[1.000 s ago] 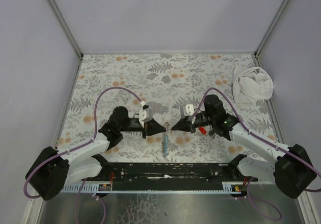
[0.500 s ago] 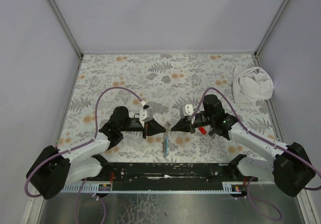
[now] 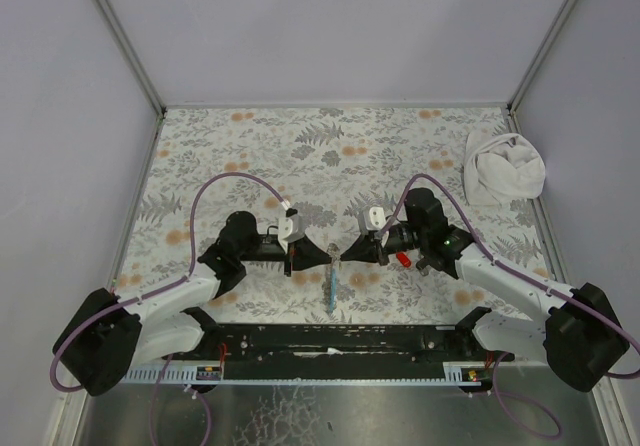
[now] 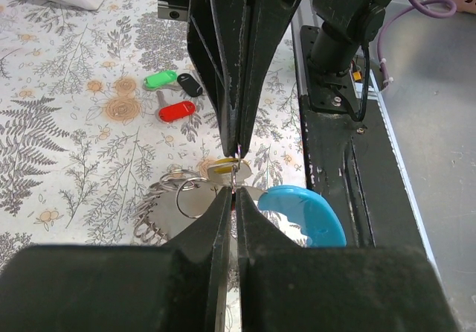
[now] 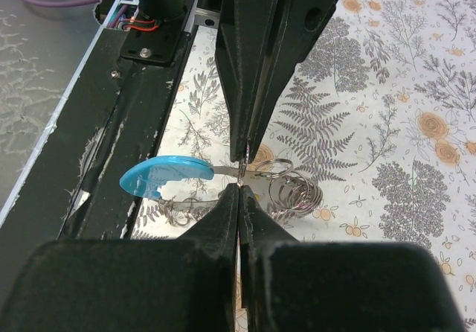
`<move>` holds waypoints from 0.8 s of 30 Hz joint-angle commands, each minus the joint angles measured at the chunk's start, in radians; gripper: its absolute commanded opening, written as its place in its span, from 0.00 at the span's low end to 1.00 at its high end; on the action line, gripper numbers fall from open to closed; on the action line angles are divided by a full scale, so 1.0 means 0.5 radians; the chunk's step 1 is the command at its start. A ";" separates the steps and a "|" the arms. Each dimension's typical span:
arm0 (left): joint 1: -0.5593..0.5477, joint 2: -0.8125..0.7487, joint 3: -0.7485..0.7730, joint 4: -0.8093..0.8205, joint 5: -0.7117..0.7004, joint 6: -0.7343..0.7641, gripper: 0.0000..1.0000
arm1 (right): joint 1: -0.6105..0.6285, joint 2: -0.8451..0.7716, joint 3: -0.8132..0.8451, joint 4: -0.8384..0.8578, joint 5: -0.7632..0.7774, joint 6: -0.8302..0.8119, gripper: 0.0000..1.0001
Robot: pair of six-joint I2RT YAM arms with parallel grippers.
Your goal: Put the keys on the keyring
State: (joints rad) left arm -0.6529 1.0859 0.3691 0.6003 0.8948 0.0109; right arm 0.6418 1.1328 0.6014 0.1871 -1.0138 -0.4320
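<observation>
Between the two sets of fingertips, which meet nose to nose above the near edge of the patterned table (image 3: pixel 300 146), a thin wire of the keyring (image 3: pixel 330 288) is pinched. The left gripper (image 3: pixel 322 256) is clamped tight on it from one side and the right gripper (image 3: pixel 348 254) from the other, with no gap showing between either pair of fingers. Just behind that pinch point, seen from the left wrist, the tan-yellow key (image 4: pixel 222 168) hangs against the wire. The keyring's light blue part (image 4: pixel 309 214) juts out beside the left fingertips, toward the arm bases. Below the tips, a cluster of loose silver rings (image 4: pixel 177 192) sits over the tabletop.

Beyond the left fingertips and alongside the right gripper's body, the red key (image 4: pixel 177 112), the green key (image 4: pixel 159 80) and the black key (image 4: pixel 191 85) lie on the table, green and black nearly touching, red just nearer. Well past the right gripper, a white cloth (image 3: pixel 503 168) is bundled by the far right wall.
</observation>
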 commanded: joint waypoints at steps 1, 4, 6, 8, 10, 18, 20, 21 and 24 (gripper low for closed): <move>0.012 0.012 0.024 0.192 0.049 -0.061 0.00 | 0.026 0.005 0.077 0.140 -0.009 0.035 0.00; 0.011 0.013 0.025 0.214 0.023 -0.088 0.00 | 0.035 0.005 0.075 0.152 0.018 0.044 0.00; 0.009 0.020 0.028 0.216 0.010 -0.102 0.00 | 0.044 0.006 0.073 0.159 0.026 0.045 0.00; 0.008 0.028 0.031 0.217 -0.003 -0.114 0.00 | 0.051 0.010 0.076 0.167 0.035 0.051 0.00; 0.008 0.030 0.033 0.220 -0.009 -0.126 0.00 | 0.061 0.015 0.080 0.166 0.061 0.052 0.00; 0.008 -0.011 0.016 0.214 -0.036 -0.134 0.00 | 0.072 0.001 0.084 0.126 0.154 0.037 0.00; 0.008 -0.024 0.009 0.214 -0.037 -0.131 0.00 | 0.072 -0.014 0.090 0.105 0.168 0.033 0.00; 0.008 -0.024 0.010 0.210 -0.035 -0.126 0.00 | 0.072 -0.023 0.087 0.099 0.182 0.030 0.00; 0.008 -0.033 0.009 0.189 -0.014 -0.100 0.00 | 0.072 -0.053 0.080 0.094 0.214 0.030 0.00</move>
State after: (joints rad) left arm -0.6487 1.0901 0.3687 0.6304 0.8722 -0.0483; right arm 0.6704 1.1385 0.6029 0.2142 -0.9504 -0.4114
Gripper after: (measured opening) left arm 0.009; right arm 0.011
